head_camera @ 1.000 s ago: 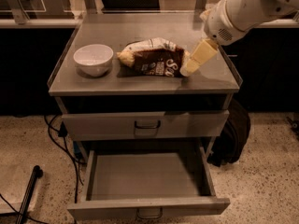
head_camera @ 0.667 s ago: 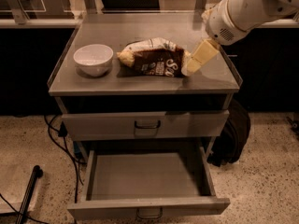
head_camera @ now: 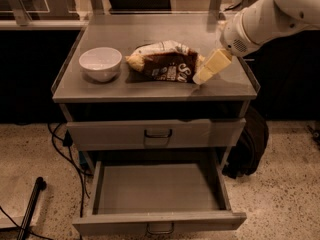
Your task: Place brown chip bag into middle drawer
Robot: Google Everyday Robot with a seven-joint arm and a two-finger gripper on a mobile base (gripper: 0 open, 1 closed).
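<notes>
Fingers (head_camera: 206,74): pale yellow, angled down and to the left over the right part of the table, tips at the right end of the bag; whether they are parted or closed, or hold anything, cannot be told.
Arm (head_camera: 265,19): white, reaching in from the upper right.
Brown chip bag (head_camera: 167,64): lying on the table top, middle to right, tan end towards the bowl, white lettering at its right end.
White bowl (head_camera: 100,63): upright on the left of the table, just beside the bag, not touching it.
Table (head_camera: 150,91): grey metal cabinet with a flat top.
Upper drawer (head_camera: 120,133): closed, dark handle at its centre.
Middle drawer (head_camera: 155,189): pulled out towards the near side below the upper one, dark loop handle on its front.
Cables (head_camera: 64,146): black, on the speckled floor to the left.
</notes>
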